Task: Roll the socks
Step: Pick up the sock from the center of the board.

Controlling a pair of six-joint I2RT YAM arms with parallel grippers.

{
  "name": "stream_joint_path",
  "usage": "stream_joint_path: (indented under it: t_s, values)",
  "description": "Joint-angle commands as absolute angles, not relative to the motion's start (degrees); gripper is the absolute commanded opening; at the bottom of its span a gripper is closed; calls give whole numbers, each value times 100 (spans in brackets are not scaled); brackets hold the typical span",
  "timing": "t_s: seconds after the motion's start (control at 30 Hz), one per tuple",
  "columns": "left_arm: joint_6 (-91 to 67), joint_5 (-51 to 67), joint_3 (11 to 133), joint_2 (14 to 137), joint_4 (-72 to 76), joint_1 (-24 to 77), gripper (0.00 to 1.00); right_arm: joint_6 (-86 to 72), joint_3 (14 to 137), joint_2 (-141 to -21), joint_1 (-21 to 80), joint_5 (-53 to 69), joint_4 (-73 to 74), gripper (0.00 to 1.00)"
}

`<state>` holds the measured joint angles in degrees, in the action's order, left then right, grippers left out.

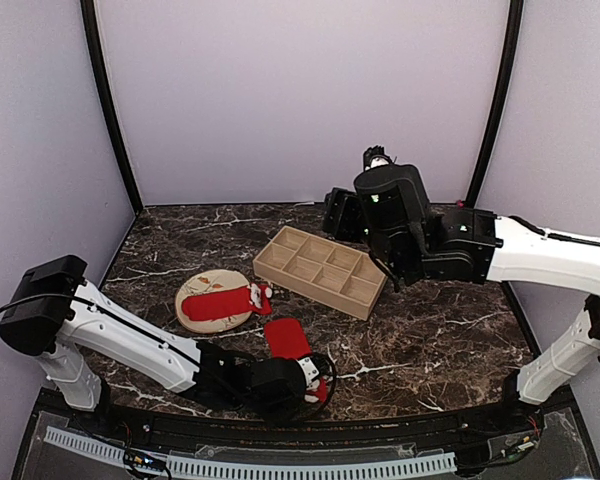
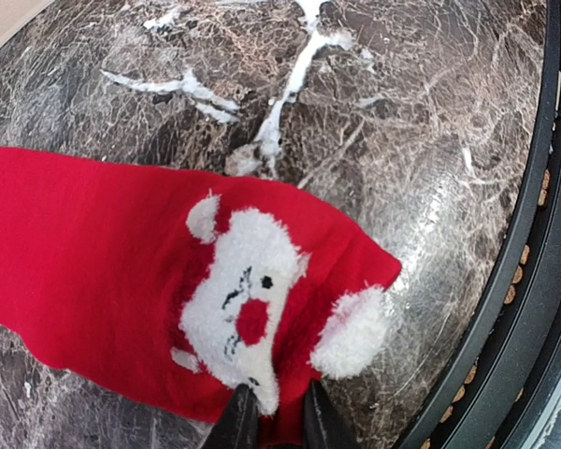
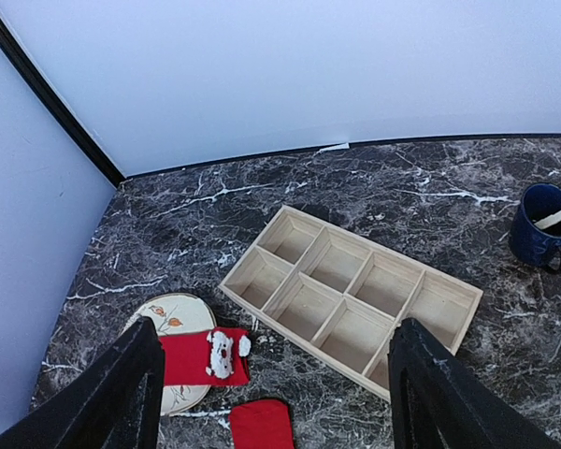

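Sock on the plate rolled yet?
No, the sock lies spread flat across the plate, not bundled.

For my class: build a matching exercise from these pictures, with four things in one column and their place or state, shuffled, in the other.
Things:
1. plate sock
2. table sock
3. blue mug
4. right gripper

Place or state:
A. edge between the left gripper's part-open fingers
B. holds a pale stick
C. lies across the beige plate
D. raised, jaws wide open

Pairs: 1-C, 2-A, 3-B, 4-D
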<state>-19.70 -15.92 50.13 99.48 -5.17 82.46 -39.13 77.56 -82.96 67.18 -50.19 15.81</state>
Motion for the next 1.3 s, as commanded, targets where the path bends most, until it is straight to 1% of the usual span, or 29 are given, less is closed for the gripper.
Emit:
stream_joint_path:
  t_s: [0.0,0.07,0.17,0.2,0.27,0.43,0.6,0.8,1.07,1.17,1.27]
  values:
    - [-2022,-1722,5122,9978,-986,8277,19,-3824,7634,-8174,6680,-5128,1397,76]
    - [-2134,-1804,5119,9927,-1052,8286,25,-3817,7589,-8152,6675,-5119,1397,76]
    - [-2222,-1862,5077,9812,-1056,8281,42,-3806,7531,-8132,6675,-5090,1384,76]
    - [-2239,-1875,5072,9767,-1061,8295,49,-3808,7518,-8124,6678,-5077,1372,76]
    - [-2235,-1885,5056,9687,-1049,8321,54,-3797,7478,-8105,6678,-5057,1351,76]
    - [-2199,-1983,5082,9601,-1056,8422,55,-3811,7348,-8048,6680,-5042,1290,76]
    - [-2107,-2099,5100,9517,-1013,8556,53,-3815,7250,-7983,6680,-5054,1245,76]
    - [-2014,-2053,5168,9644,-1032,8609,48,-3824,7208,-7975,6680,-5045,1220,76]
    - [-1962,-2092,5376,10028,-1192,8613,45,-3823,7150,-7954,6678,-5007,1178,76]
    - [-1943,-2042,5392,10054,-1177,8611,42,-3832,7145,-7954,6680,-4992,1171,76]
    - [-1964,-2043,5385,10097,-1197,8605,41,-3843,7146,-7956,6677,-4997,1167,76]
